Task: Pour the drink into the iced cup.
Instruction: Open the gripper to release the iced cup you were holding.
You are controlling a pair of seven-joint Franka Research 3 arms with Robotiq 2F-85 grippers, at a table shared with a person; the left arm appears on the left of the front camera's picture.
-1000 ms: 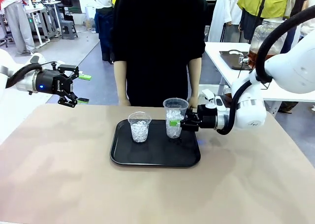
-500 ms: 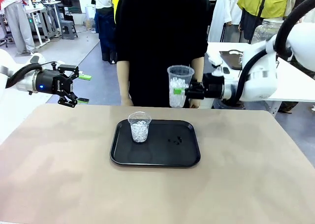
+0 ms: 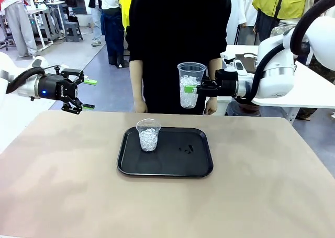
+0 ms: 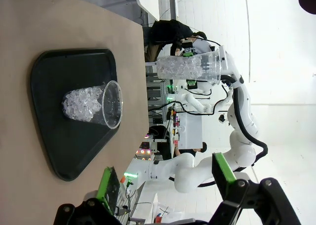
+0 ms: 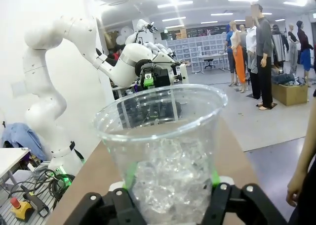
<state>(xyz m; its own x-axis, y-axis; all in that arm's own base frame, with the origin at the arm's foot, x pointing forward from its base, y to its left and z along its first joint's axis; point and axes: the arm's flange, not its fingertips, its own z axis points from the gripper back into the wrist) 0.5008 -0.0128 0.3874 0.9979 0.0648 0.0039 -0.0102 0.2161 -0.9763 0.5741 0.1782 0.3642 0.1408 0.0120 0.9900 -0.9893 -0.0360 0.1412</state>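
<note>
Clear iced cup (image 3: 191,73) clamped in right gripper (image 3: 189,89), aloft over bench far edge. Left gripper (image 3: 89,94) fingers apart, far-left corner. Second cup (image 3: 148,136) upright, tray (image 3: 175,167) left half.

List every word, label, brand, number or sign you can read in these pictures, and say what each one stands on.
None can be read.
The held cup, the second cup and the black tray: plain, no print visible.
The left pincer and the right pincer: no legible marking.
The far shelves: anything on them is too small and blurred to read.
</note>
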